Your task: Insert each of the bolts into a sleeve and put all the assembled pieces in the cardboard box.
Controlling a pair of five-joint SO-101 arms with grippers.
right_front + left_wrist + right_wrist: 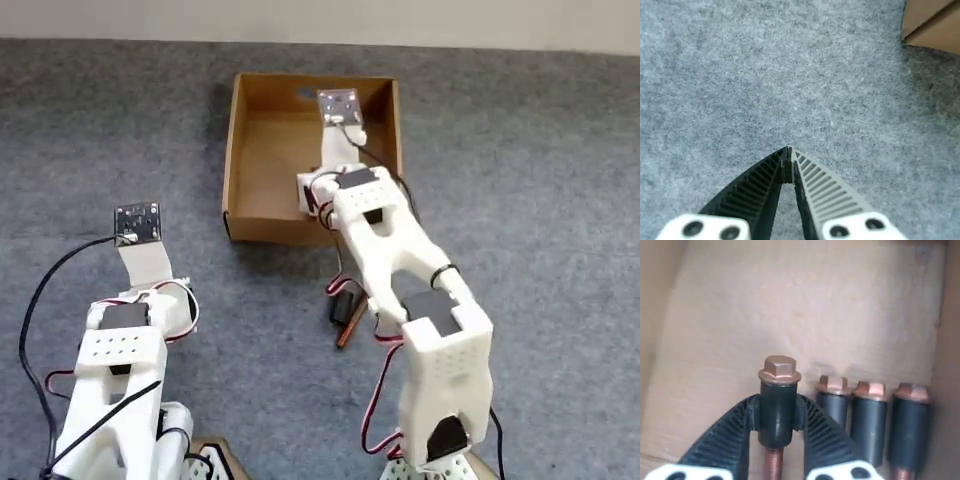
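Copper hex bolt point(780, 369) in its black cylindrical sleeve point(775, 417) was clamped by the right gripper point(777, 407) inside the brown cardboard box point(230, 150), beside three assembled pieces point(867, 412), likely for release; the left gripper point(789, 154), outside, was closed empty.

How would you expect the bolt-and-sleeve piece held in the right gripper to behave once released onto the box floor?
The held piece looks rigid, a metal bolt in a dark sleeve, so it should not flex in the right gripper. Its round sleeve may roll on the flat cardboard box floor, though the hexagonal head and the three neighbouring pieces would probably check it.
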